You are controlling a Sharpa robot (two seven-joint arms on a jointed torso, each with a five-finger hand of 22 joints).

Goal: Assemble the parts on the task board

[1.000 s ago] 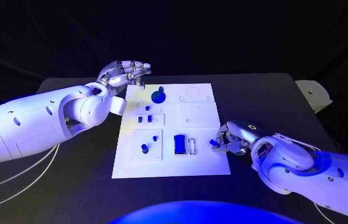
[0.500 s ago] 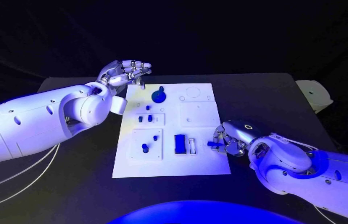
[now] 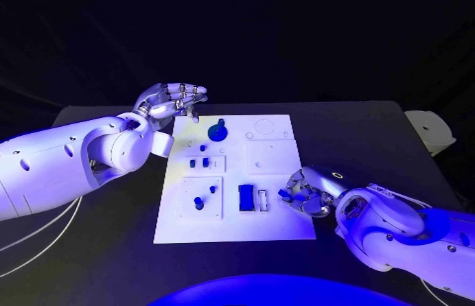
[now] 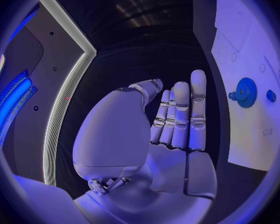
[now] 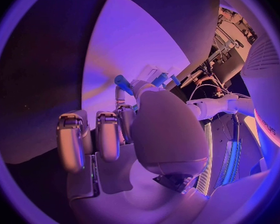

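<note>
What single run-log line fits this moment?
left hand: open, beyond white task board | right hand: pinches small blue part over board's right edge

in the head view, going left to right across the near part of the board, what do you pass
Small blue pegs → blue block → white slot piece → right hand holding a blue part at the task board edge.

I count one task board (image 3: pixel 233 182), white. One blue gear (image 3: pixel 217 132). One blue rectangular block (image 3: pixel 244 196). Several small blue parts, too small for exact count. Two hands: left (image 3: pixel 170 100), right (image 3: pixel 308 191).
</note>
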